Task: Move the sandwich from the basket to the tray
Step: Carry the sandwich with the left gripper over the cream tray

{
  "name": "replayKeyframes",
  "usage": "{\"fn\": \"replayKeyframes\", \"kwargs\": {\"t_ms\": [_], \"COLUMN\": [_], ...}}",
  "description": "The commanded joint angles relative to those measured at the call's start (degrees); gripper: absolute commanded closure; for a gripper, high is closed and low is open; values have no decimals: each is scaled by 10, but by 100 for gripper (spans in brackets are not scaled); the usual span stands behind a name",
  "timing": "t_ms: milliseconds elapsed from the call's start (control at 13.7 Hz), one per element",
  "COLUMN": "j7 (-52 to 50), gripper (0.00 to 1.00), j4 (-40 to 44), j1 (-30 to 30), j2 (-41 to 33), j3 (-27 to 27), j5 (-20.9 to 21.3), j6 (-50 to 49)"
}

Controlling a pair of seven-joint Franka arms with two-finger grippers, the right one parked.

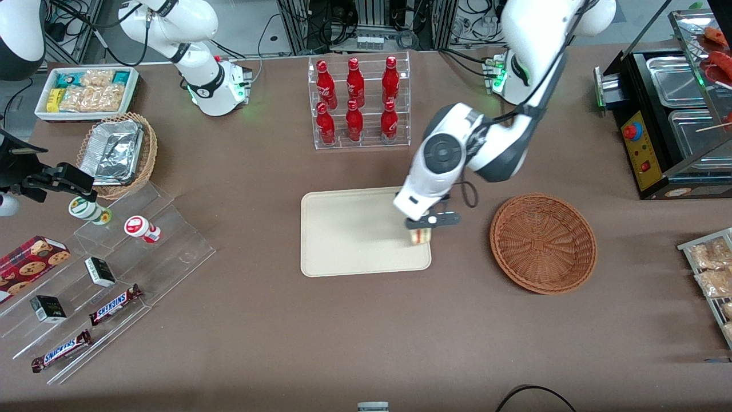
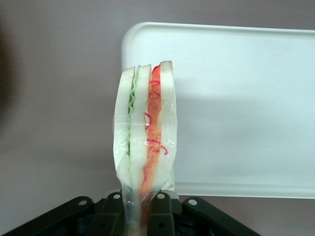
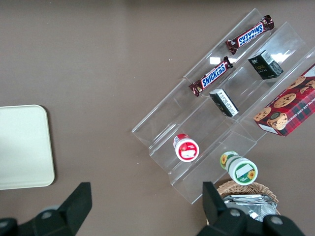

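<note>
Sandwich [image 2: 145, 137] — wrapped in clear film, held on edge between the closed fingers of the pincer [image 1: 422, 230], above the tray's [image 1: 343, 240] edge nearest the basket [image 1: 543, 243]. Tray: cream, flat on the brown surface [image 1: 366, 332], otherwise bare. Basket: reddish-brown wicker, nothing in it, beside the tray toward the working arm's end of the surface. Rack of red bottles [image 1: 357, 103] stands farther from the front camera than the tray. Left arm — bent at the elbow, wrist pointing down over the tray's edge.
</note>
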Motion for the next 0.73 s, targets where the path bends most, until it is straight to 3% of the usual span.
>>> {"fn": "replayKeyframes", "kwargs": {"t_ms": [0,657], "j7": [-28,-82], "gripper": [100,100], "j4": [80,194], "j1": [-32,-97], "j2": [60,162], "j3": [9,14], "j5": [-1,14], "j6": [-14,-21]}}
